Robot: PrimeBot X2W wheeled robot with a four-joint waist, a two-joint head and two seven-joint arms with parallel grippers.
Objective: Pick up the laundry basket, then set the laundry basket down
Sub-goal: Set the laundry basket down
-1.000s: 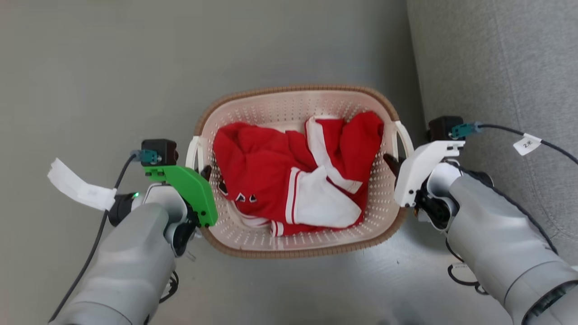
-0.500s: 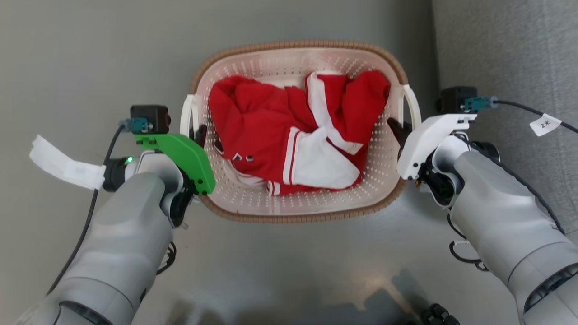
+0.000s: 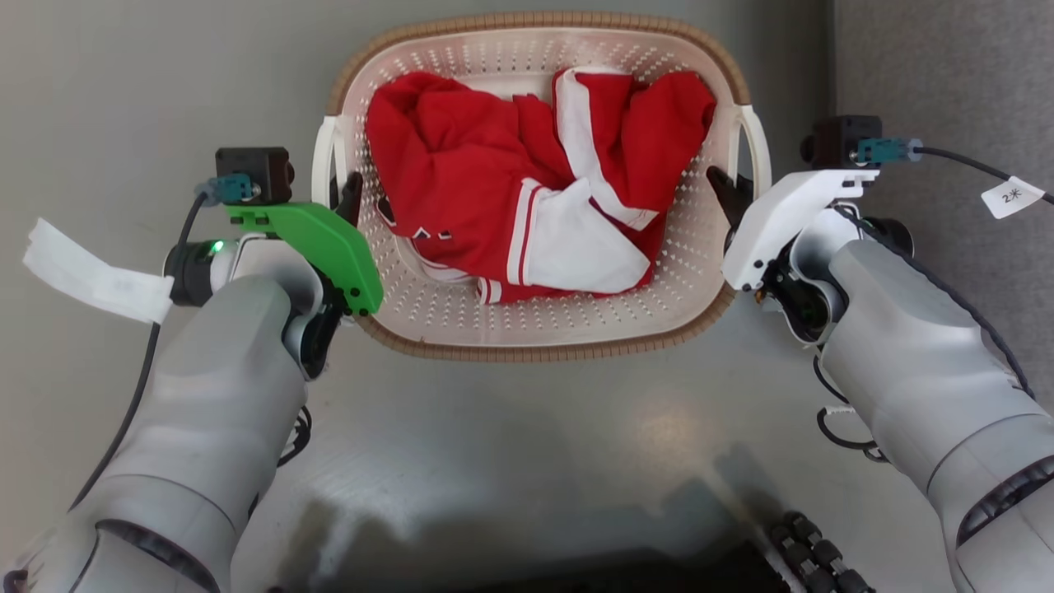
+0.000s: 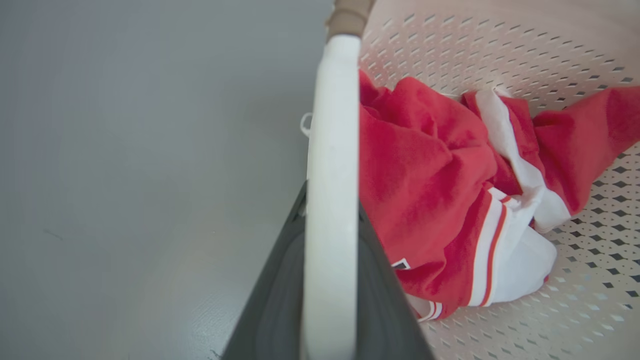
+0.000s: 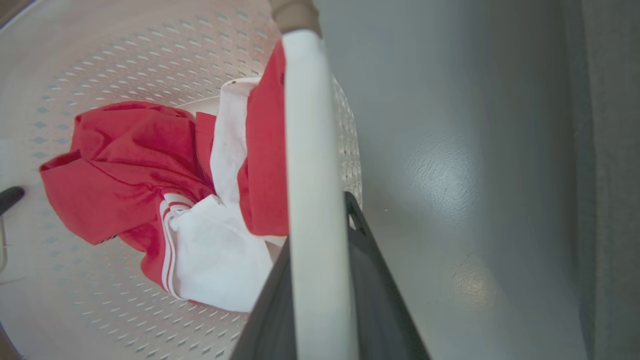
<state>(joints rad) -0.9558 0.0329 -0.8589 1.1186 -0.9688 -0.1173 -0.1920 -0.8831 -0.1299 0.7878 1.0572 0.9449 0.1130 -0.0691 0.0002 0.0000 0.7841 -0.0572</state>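
Ahead: laundry basket (image 3: 535, 352), long axis running straight across from my left hand (image 3: 346, 185) to my right hand (image 3: 725, 185). Each hand is clamped on a white side handle (image 4: 330, 150), equally near. Whether it touches the floor (image 3: 123, 82), cannot tell (garment (image 3: 461, 165) bunched midway). Next move needs both arms level.

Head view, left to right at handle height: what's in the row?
Paper tag → left end effector → red-and-white garment in the laundry basket → right end effector → cable label.
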